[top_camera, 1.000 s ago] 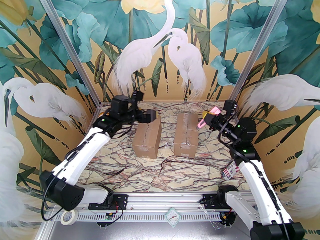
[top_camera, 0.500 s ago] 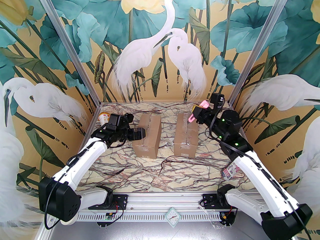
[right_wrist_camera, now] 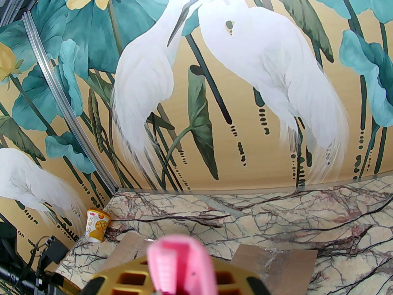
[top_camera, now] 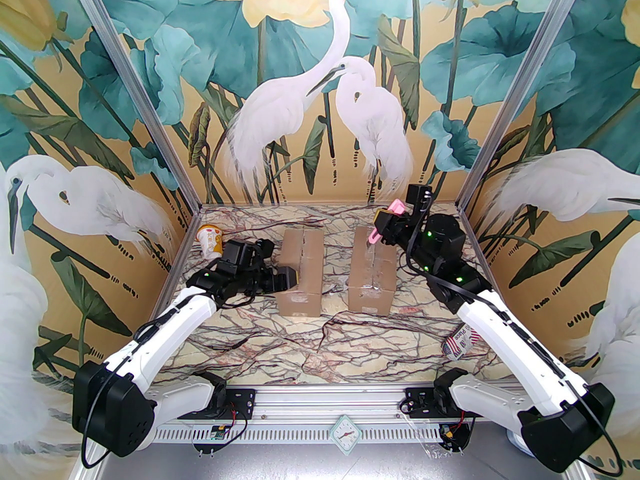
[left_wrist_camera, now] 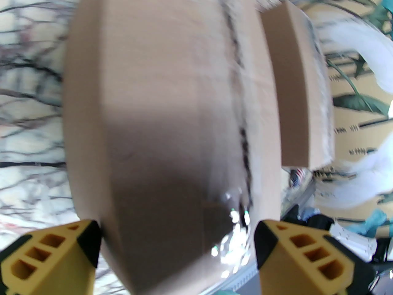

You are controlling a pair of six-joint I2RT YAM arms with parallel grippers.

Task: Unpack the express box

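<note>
Cardboard express box (top_camera: 372,273) is set on the marbled counter (top_camera: 300,348), and a pink cutter (top_camera: 396,207) is clamped in the right pincer (top_camera: 382,224), its tip above the box's far end; just left of that box, a second box (top_camera: 302,258) is straddled by the wide-spread left pincer (left_wrist_camera: 175,235)

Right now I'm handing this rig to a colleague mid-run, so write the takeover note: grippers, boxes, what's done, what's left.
Left gripper: open, jaws astride the left box; contact unclear.
Right gripper: shut on the pink cutter, its tip in the air above the far end of the right box.
Cup: far left corner.
Done: cutter in hand.
Left: both boxes closed; slit tape, open flaps, unpack.
</note>
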